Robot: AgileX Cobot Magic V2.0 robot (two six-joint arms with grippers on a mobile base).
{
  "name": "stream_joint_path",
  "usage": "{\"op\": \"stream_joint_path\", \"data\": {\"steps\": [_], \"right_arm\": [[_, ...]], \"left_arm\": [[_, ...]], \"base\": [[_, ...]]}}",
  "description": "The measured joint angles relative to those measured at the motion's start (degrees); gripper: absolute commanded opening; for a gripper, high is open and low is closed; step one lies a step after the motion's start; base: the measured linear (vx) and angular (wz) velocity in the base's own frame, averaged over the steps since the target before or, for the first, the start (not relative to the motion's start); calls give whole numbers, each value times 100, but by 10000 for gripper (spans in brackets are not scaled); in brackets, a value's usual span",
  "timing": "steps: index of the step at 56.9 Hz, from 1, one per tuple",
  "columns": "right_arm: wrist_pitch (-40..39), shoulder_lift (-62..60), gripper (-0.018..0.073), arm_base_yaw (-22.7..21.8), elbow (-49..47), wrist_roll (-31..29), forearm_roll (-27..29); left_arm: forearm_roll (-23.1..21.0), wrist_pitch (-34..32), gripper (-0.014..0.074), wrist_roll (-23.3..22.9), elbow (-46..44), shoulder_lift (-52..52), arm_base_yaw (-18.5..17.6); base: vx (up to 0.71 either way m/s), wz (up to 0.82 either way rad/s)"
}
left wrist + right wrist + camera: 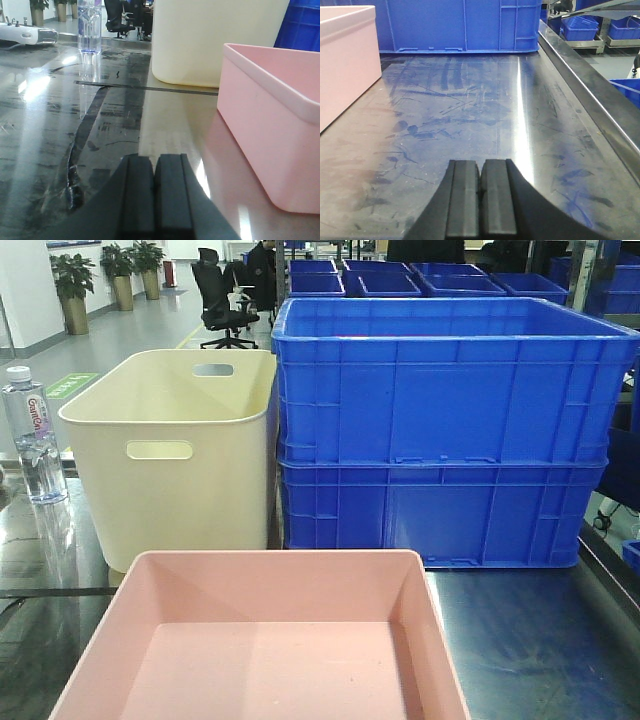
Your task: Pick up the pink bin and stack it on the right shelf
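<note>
The pink bin (265, 640) sits empty on the dark glossy shelf surface (530, 640) at the near centre of the front view. Its left wall shows in the left wrist view (270, 140) and its right wall in the right wrist view (345, 65). My left gripper (154, 162) is shut and empty, low over the surface, left of the bin. My right gripper (480, 167) is shut and empty, low over the surface, right of the bin. Neither gripper touches the bin, and neither shows in the front view.
A tall cream tub (175, 455) stands behind the bin on the left. Two stacked blue crates (440, 430) stand behind on the right. A water bottle (30, 435) stands at the far left. A metal frame bar (590, 90) edges the surface on the right.
</note>
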Motion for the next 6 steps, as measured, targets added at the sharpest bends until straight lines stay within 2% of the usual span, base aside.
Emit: {"op": "stream_joint_path", "data": {"steps": [6], "right_arm": [[5,0,-11,0,0,4,0]], "left_arm": [[0,0,-2,0,0,0,0]], "base": [[0,0]]}}
